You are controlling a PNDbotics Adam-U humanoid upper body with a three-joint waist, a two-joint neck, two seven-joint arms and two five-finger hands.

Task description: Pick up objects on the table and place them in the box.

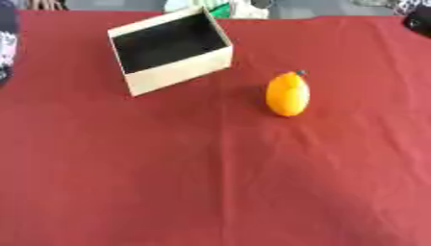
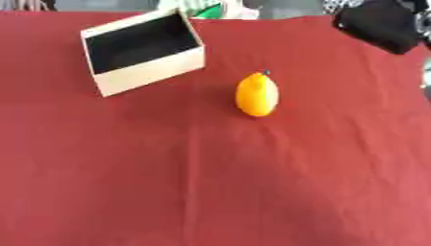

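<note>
An orange, lemon-shaped fruit (image 1: 288,94) with a small dark stem tip lies on the red cloth, right of centre. The beige box (image 1: 178,71) stands at the upper left, turned at an angle, and its dark inside looks empty. A black mass at the upper right corner is my right hand (image 2: 380,24). It is well above and to the right of the fruit and touches nothing. A dark and silver piece of my left arm (image 1: 5,48) shows at the left edge, with the hand itself out of sight.
The red tablecloth (image 1: 210,182) covers the whole table, with a wide bare stretch in front of the fruit and box. Green and white things (image 1: 221,8) lie past the far edge behind the box.
</note>
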